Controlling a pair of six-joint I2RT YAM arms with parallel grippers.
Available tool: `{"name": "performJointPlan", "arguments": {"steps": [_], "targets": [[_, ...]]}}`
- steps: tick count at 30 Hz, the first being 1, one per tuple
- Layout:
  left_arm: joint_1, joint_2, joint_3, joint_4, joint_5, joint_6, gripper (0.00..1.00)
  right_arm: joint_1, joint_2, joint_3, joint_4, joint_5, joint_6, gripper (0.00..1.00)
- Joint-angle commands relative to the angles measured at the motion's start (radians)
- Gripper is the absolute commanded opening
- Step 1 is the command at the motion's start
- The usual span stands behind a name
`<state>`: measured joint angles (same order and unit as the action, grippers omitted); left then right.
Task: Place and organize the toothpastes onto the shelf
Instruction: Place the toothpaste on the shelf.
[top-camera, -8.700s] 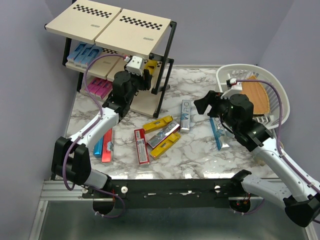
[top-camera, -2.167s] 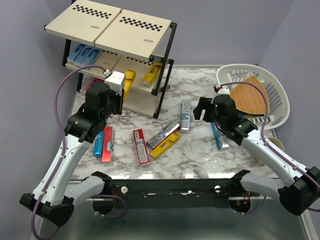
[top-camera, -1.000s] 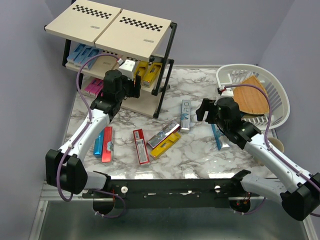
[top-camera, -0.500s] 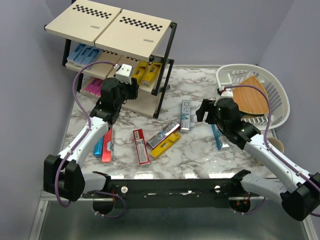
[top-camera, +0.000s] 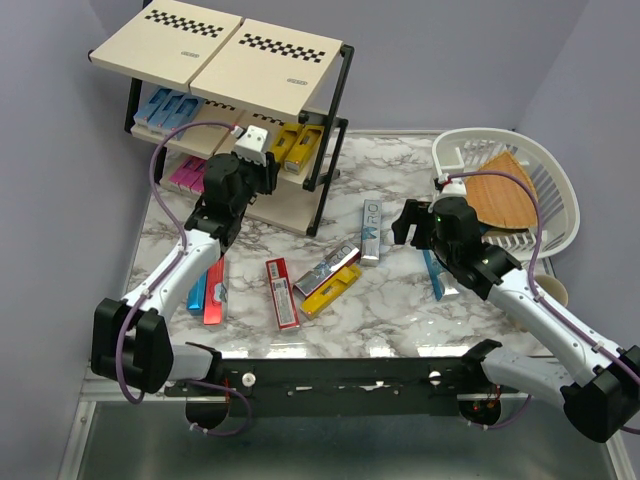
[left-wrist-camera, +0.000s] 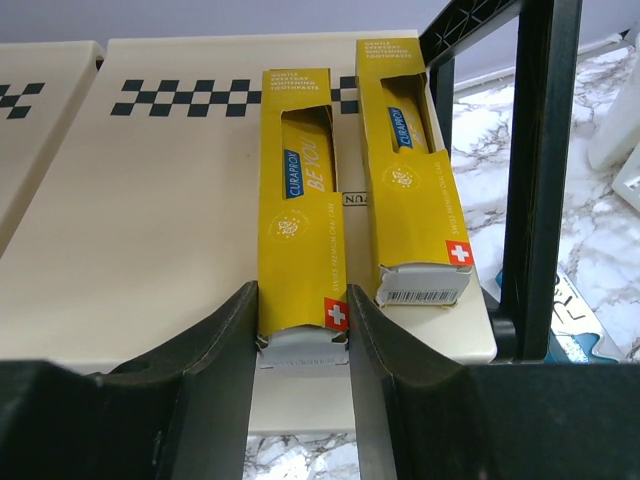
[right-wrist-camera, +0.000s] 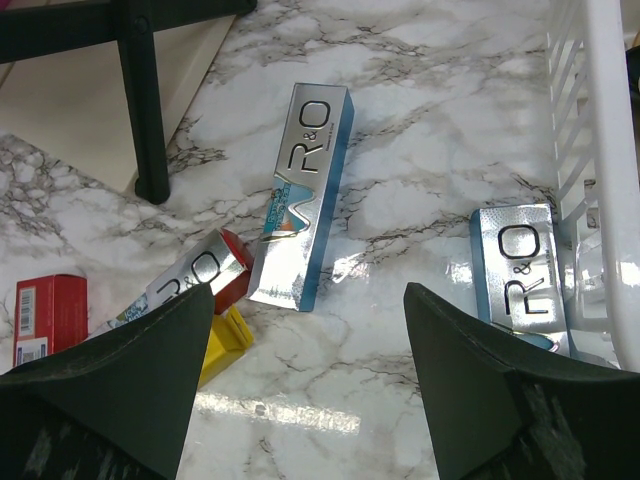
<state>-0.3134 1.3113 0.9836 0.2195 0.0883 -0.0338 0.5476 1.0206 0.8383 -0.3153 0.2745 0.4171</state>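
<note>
Since a second ago the left tool (left-wrist-camera: 303, 340) has drawn its fingers (left-wrist-camera: 215, 345) in from half spread to closed, and a yellow carton that lay on the surface (top-camera: 400, 310) some seconds back is gone from there. The left tool now clamps the near end of a yellow box (left-wrist-camera: 300, 215), one finger against each long side. This box lies flat on a checker-marked board of the shelf (top-camera: 215, 55), under the top boards; I cannot tell which lower tier. A second yellow box (left-wrist-camera: 410, 190) lies just beside it at 3 o'clock, parallel, next to the black corner post. In the top view the shelf stands at 11 o'clock on the surface, with blue boxes (top-camera: 165, 103) on a tier at its left and pink boxes (top-camera: 188, 172) lower down. The right tool (right-wrist-camera: 305, 330) stands wide apart and empty above the marble. A silver box (right-wrist-camera: 300, 190) lies at 12 o'clock from it in the wrist view, and another silver box (right-wrist-camera: 515, 270) lies at 2 o'clock against the white basket (top-camera: 500, 140). The basket sits at 2 o'clock on the surface and holds a wooden board (top-camera: 505, 195). Near the middle lie a red box (top-camera: 282, 292), a loose yellow box (top-camera: 330, 290) and a slanted silver box (top-camera: 328, 265); at 9 o'clock a red box and a blue box lie side by side (top-camera: 207, 290).
</note>
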Motion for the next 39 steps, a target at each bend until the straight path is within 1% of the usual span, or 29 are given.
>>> {"name": "performJointPlan", "arguments": {"steps": [1,9,14,17,18,22,30,33,36,39], "targets": [[0.011,0.029,0.026,0.029,0.027,0.018,0.43,-0.005,-0.008,-0.007,0.015,-0.008,-0.012,0.85],[0.017,0.049,0.047,0.032,0.03,0.026,0.44,-0.005,-0.002,-0.002,0.013,-0.006,-0.014,0.85],[0.019,0.055,0.055,0.037,0.06,0.015,0.45,-0.005,0.003,-0.001,0.013,-0.006,-0.015,0.85],[0.019,0.049,0.05,0.037,0.065,0.003,0.49,-0.006,0.004,0.001,0.01,-0.008,-0.017,0.85],[0.019,0.045,0.047,0.037,0.061,0.002,0.52,-0.003,0.006,-0.001,0.01,-0.008,-0.015,0.85],[0.025,0.013,0.023,0.046,0.036,-0.021,0.61,-0.005,0.006,-0.001,0.012,-0.009,-0.017,0.85],[0.053,-0.061,-0.036,0.112,0.036,-0.127,0.74,-0.006,0.016,0.002,0.012,-0.014,-0.018,0.85],[0.062,-0.083,-0.054,0.142,0.039,-0.175,0.75,-0.005,0.018,0.002,0.015,-0.015,-0.018,0.85],[0.086,-0.09,-0.065,0.191,0.033,-0.262,0.74,-0.005,0.021,0.002,0.015,-0.018,-0.018,0.85],[0.118,-0.066,-0.047,0.219,0.037,-0.354,0.73,-0.005,0.022,0.002,0.016,-0.021,-0.018,0.85]]}}
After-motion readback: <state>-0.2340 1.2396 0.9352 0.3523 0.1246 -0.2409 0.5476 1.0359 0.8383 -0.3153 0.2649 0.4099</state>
